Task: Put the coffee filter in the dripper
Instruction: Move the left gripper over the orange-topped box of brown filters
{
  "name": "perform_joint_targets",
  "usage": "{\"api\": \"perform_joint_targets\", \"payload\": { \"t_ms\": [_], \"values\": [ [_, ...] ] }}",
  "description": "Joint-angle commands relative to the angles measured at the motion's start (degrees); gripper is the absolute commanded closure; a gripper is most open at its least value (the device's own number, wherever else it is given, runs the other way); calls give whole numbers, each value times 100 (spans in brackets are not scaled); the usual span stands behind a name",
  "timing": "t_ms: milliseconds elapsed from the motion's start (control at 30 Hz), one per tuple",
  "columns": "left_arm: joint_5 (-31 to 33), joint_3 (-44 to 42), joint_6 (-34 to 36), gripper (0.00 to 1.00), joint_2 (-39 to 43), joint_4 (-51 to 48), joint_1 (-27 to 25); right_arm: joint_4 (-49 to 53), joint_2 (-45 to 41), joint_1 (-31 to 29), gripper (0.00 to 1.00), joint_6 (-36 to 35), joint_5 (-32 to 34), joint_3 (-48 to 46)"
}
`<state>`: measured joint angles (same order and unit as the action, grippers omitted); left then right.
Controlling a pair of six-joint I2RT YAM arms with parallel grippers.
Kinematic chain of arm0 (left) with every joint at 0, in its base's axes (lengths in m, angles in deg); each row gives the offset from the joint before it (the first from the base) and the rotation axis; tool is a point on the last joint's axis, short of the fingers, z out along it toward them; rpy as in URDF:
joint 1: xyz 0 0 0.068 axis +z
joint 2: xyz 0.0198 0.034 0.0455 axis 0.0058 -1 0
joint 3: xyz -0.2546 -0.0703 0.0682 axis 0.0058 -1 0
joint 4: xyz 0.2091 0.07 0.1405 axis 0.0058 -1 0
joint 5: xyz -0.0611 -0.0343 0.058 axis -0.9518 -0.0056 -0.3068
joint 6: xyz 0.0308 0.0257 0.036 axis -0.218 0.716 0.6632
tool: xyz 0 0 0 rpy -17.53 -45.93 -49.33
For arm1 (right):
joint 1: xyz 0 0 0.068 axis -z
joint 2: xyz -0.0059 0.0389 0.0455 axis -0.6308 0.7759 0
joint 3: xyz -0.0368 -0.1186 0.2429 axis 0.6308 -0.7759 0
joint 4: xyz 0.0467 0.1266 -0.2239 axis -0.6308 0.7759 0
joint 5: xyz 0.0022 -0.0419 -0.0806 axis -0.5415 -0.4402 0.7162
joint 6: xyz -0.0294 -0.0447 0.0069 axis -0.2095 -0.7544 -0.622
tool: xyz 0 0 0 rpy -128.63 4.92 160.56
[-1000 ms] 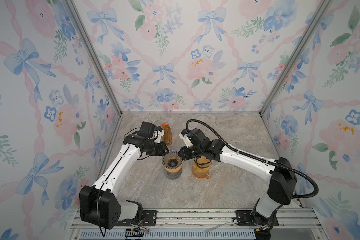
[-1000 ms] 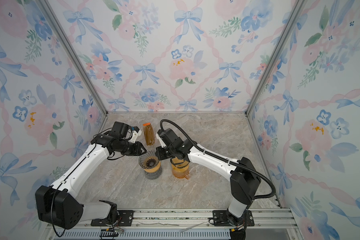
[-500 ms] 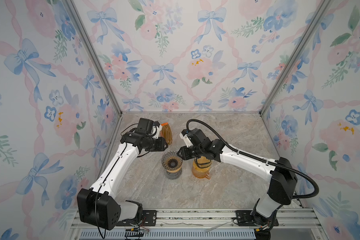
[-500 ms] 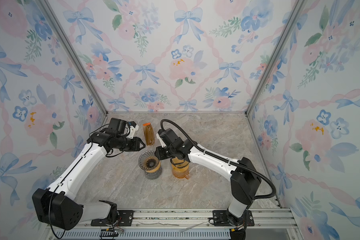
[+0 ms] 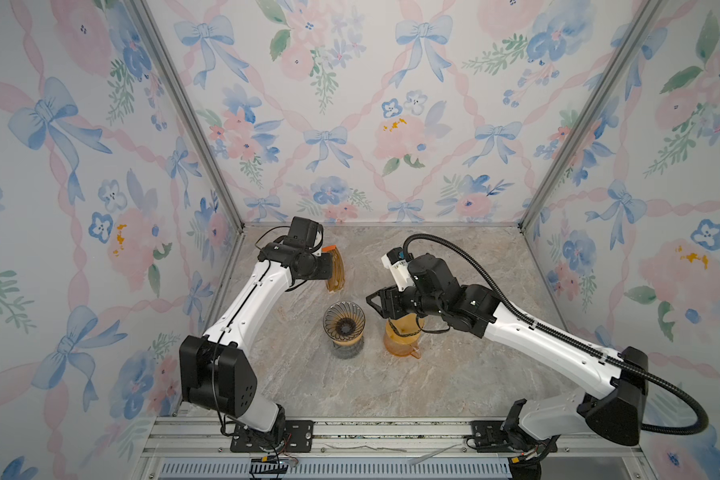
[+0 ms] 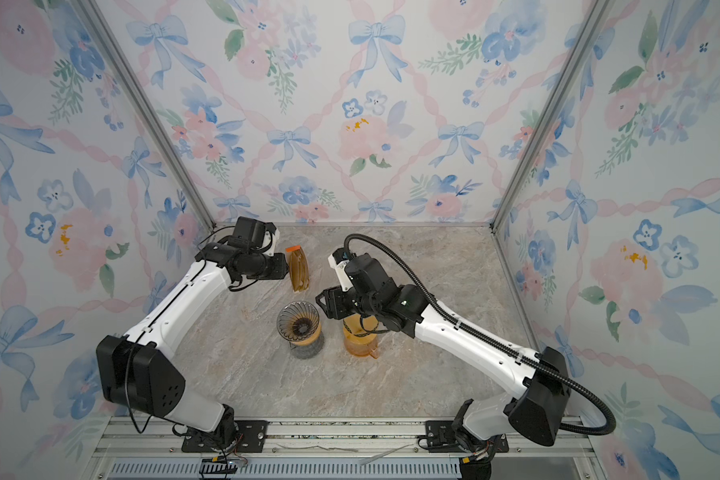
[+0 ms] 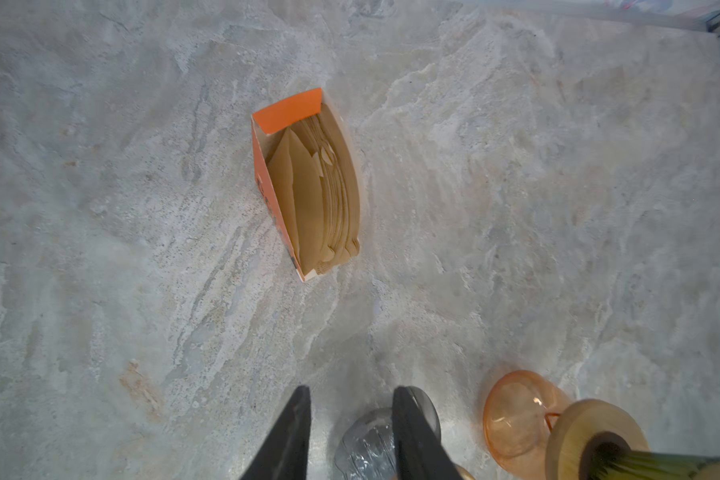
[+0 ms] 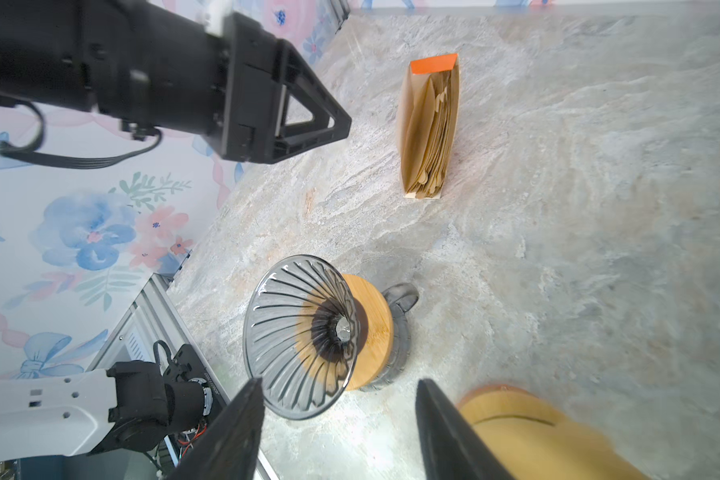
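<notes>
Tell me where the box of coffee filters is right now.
In both top views the box of coffee filters stands toward the back left of the table, just behind the dripper and apart from it.

The left arm point(image 5: 242, 307) is reached up from its base and bent at the elbow, and its wrist is turned mostly downward. The left gripper point(image 5: 329, 266) is held behind the dripper point(image 5: 344, 322), well apart from it. In the left wrist view its dark fingers point(image 7: 296, 428) are seen partly apart, with nothing gripped between them. The right arm point(image 5: 549, 336) is stretched high from its base toward the dripper, with the wrist kept level. The right gripper point(image 5: 371, 299) is held high over the table, to the right of the dripper. Its jaws are spread wide, and nothing is held between them.
</notes>
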<state>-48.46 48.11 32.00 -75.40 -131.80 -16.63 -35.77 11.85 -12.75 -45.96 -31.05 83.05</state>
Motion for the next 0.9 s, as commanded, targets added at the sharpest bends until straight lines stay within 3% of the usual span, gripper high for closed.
{"api": "perform_joint_targets", "payload": {
  "t_ms": [0,67,267,500,867],
  "values": [
    [751,388,123,65,-427,60,-176,251,-433,-35,35,-228,347,-272],
    [950,607,84,65,-723,59,-238,335,-731,-35,29,-293,429,-427],
    [1584,1200,92,67,-1451,58,-374,476,-1440,-17,26,-391,738,-821],
    [1881,1718,160,70,-2149,61,-373,515,-1952,18,1,-444,927,-1021],
    [2206,1929,172,77,-2593,52,-374,615,-2181,114,4,-386,1030,-1155]
  ]
}}
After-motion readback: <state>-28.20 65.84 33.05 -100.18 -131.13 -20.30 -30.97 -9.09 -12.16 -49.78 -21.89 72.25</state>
